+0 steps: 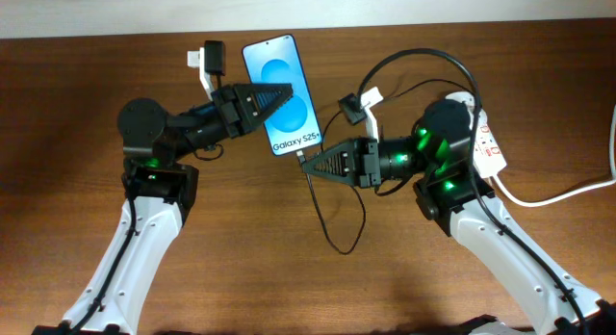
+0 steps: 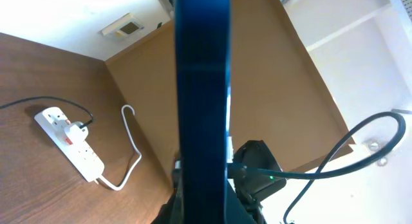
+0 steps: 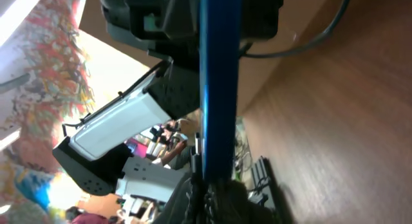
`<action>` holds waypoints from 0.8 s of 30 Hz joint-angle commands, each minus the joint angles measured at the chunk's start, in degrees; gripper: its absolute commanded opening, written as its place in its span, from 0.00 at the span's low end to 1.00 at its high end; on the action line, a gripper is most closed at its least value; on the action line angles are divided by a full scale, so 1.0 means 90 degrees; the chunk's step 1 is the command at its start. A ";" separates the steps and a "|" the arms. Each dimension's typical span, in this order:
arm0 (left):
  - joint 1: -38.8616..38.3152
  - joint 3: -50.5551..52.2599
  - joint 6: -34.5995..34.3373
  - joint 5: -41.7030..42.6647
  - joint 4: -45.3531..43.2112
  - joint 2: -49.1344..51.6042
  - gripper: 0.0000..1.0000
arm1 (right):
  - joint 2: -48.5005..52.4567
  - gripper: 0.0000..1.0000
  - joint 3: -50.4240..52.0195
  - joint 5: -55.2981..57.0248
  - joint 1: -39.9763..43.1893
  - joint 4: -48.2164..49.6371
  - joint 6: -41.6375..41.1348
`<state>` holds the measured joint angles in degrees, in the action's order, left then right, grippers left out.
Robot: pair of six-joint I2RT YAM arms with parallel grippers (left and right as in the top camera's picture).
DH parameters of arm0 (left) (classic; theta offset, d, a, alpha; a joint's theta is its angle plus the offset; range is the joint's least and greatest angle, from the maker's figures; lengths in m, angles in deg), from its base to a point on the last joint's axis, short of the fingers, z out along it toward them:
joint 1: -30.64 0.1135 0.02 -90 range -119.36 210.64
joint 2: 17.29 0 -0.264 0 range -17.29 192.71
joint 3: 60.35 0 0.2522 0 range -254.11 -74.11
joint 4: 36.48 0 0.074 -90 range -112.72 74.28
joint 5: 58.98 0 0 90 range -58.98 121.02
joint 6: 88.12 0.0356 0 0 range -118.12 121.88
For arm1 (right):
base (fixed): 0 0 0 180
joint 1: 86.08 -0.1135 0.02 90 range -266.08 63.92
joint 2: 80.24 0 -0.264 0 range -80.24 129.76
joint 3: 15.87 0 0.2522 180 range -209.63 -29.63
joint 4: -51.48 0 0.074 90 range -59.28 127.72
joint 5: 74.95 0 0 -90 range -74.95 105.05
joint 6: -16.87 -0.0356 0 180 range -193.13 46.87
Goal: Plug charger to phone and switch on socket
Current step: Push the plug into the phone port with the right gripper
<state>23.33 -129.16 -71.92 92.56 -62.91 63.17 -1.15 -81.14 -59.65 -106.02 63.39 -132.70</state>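
The phone (image 1: 282,85), blue screen up with "Galaxy S25+" text, is held by my left gripper (image 1: 274,92), which is shut on its left side. In the left wrist view the phone (image 2: 203,89) stands edge-on between the jaws. My right gripper (image 1: 306,160) is shut on the charger's connector tip at the phone's bottom edge (image 3: 215,76). The charger's thin black cable (image 1: 337,246) loops down over the table. The white socket strip (image 1: 488,147) lies at the right, partly under my right arm. It also shows in the left wrist view (image 2: 67,143) with a white plug in it.
My left gripper's black and white wrist camera is at the back, left of the phone. My right gripper's small black wrist camera sits on a white bracket right of the phone. The strip's thick white cord (image 1: 568,191) runs off to the right.
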 commanded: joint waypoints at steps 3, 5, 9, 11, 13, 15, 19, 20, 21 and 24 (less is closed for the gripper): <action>0.0010 -0.0019 -0.0044 -0.0056 -0.0078 -0.0078 0.00 | 0.0017 0.04 -0.0051 -0.0119 -0.0039 -0.0090 0.0066; 0.0010 -0.0019 -0.0044 -0.0056 -0.0078 -0.0078 0.00 | 0.0017 0.04 -0.0051 -0.0017 -0.0039 -0.0090 0.0063; 0.0007 -0.0019 -0.0044 -0.0053 -0.0078 -0.0078 0.00 | 0.0017 0.04 -0.0051 -0.0005 -0.0039 -0.0085 0.0087; 0.0010 -0.0019 -0.0041 -0.0034 -0.0078 -0.0080 0.00 | 0.0017 0.04 -0.0051 -0.0002 -0.0039 0.0046 0.0085; 0.0010 -0.0019 -0.0041 -0.0034 -0.0078 -0.0080 0.00 | 0.0017 0.04 -0.0051 -0.0005 -0.0039 0.0228 0.0085; 0.0007 -0.0019 -0.0041 -0.0034 -0.0078 -0.0078 0.00 | 0.0017 0.04 -0.0051 -0.0002 -0.0039 0.0228 0.0085; 0.0010 -0.0019 -0.0041 -0.0036 -0.0078 -0.0078 0.00 | 0.0017 0.04 -0.0051 -0.0010 -0.0039 -0.0136 0.0066; 0.0010 -0.0019 -0.0041 -0.0034 -0.0078 -0.0078 0.00 | 0.0017 0.04 -0.0051 -0.0010 -0.0039 -0.0141 0.0066; 0.0010 -0.0019 -0.0041 -0.0034 -0.0078 -0.0078 0.00 | 0.0017 0.04 -0.0051 0.0002 -0.0039 -0.0138 0.0066; 0.0007 -0.0019 -0.0044 -0.0032 -0.0078 -0.0078 0.00 | 0.0017 0.04 -0.0051 0.0070 -0.0039 -0.0136 0.0075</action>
<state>23.33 -129.16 -71.92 92.49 -62.91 63.17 -1.10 -81.16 -59.78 -106.00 61.97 -132.70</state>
